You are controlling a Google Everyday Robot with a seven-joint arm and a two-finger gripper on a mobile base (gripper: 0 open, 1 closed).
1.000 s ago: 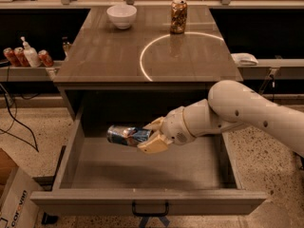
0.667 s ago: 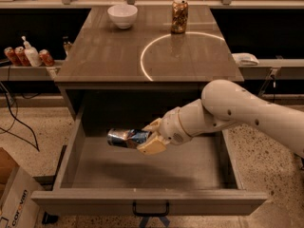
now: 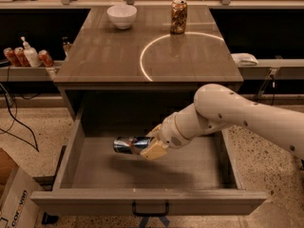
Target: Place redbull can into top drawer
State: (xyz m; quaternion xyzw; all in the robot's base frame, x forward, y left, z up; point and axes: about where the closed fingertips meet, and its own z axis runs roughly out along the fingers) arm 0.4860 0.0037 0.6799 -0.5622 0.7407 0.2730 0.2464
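The gripper (image 3: 148,148) is down inside the open top drawer (image 3: 71,151), and its tan fingers are closed around one end of the redbull can (image 3: 126,145). The can lies on its side and sticks out to the left of the fingers. There is a dark shadow on the drawer floor under it, so I think the can is a little above the floor and not resting on it, but that is hard to tell from here.

Most of the job looks done. The drawer is pulled out and the can is inside its walls. What is left is to set the can on the floor, let go, and lift the arm (image 3: 228,110) out.

The can is slim, round, shiny metal, so it may roll once it is let go. The drawer is a deep box of grey-brown wood with a flat, smooth floor and a small black handle (image 3: 150,209) on the front. The arm is smooth, white and rounded. Up on the wooden counter top (image 3: 104,56) sit a white bowl (image 3: 122,15) and a wider gold-brown can (image 3: 178,16), well apart from the drawer.
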